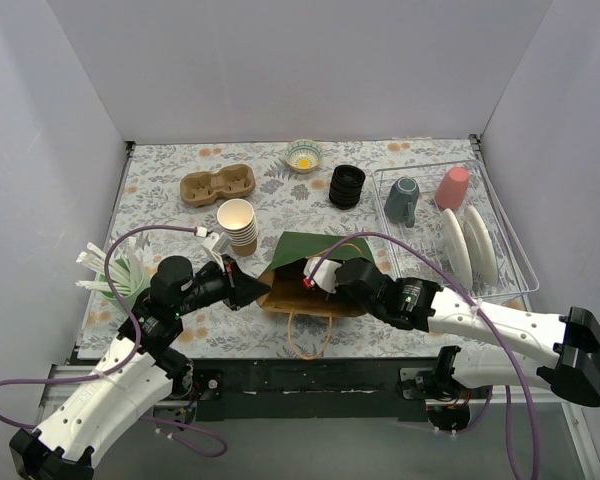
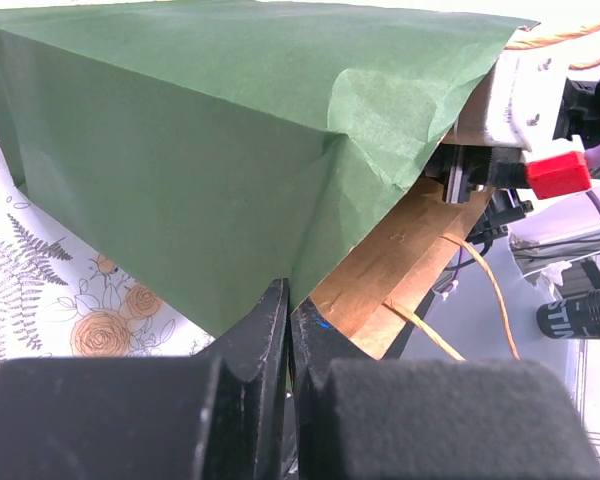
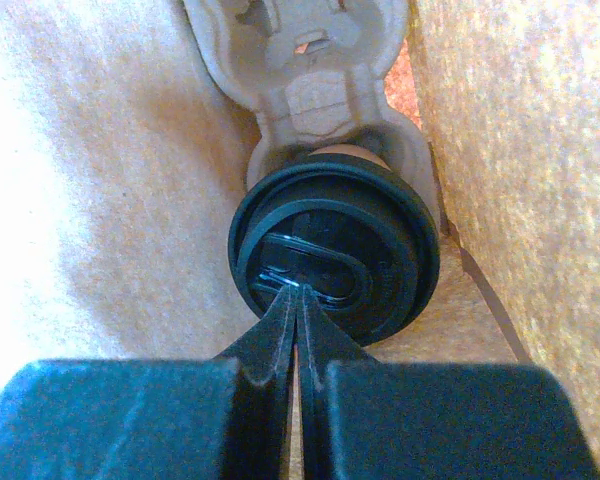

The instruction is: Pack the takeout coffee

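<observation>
A paper bag [image 1: 315, 262], green outside and brown inside, lies on its side at the table's front middle, mouth toward the arms. My left gripper [image 2: 290, 305] is shut on the bag's green upper mouth edge [image 2: 200, 150]. My right gripper [image 3: 298, 295] is inside the bag, jaws shut, its tips resting on the black lid of the takeout coffee [image 3: 380, 250]. The cup's brown body barely shows. It sits in a grey pulp cup carrier [image 3: 310, 90] deep in the bag. In the top view the cup is hidden and the right wrist [image 1: 330, 277] is at the bag's mouth.
A stack of lidless paper cups [image 1: 238, 226], an empty pulp carrier [image 1: 217, 184], a stack of black lids [image 1: 347, 186] and a small bowl [image 1: 303, 154] stand behind the bag. A clear rack [image 1: 513, 262] with mug, pink cup and plates is at right. White straws [image 1: 115, 272] lie at left.
</observation>
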Tool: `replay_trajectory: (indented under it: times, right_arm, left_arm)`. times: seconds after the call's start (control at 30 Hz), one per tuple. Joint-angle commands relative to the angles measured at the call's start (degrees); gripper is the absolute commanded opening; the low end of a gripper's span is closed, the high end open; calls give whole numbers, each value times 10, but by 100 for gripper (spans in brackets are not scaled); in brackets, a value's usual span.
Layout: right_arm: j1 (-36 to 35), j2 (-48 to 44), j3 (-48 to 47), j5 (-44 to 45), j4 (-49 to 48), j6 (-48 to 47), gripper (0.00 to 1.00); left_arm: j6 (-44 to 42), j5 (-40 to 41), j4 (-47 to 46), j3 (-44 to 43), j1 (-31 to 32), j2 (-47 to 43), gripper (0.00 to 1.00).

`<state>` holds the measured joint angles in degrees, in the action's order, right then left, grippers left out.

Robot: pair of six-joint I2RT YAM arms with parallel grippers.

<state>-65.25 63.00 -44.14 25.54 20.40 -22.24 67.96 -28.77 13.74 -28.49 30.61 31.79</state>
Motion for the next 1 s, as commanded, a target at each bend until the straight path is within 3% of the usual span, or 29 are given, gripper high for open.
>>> replay_trajectory:
  times: [0.0, 0.6, 0.97]
  right_arm:
    - [2, -21, -24, 7, -20, 5, 4]
    - [3, -31, -70, -12, -12, 7, 4]
    - [6, -15, -106, 10, -21, -2, 5]
  left_arm:
    - [8, 13, 19, -18, 2, 4, 0]
    - [32, 14, 63, -82, 2, 26, 1]
    - [45, 24, 71, -102, 2, 28, 15]
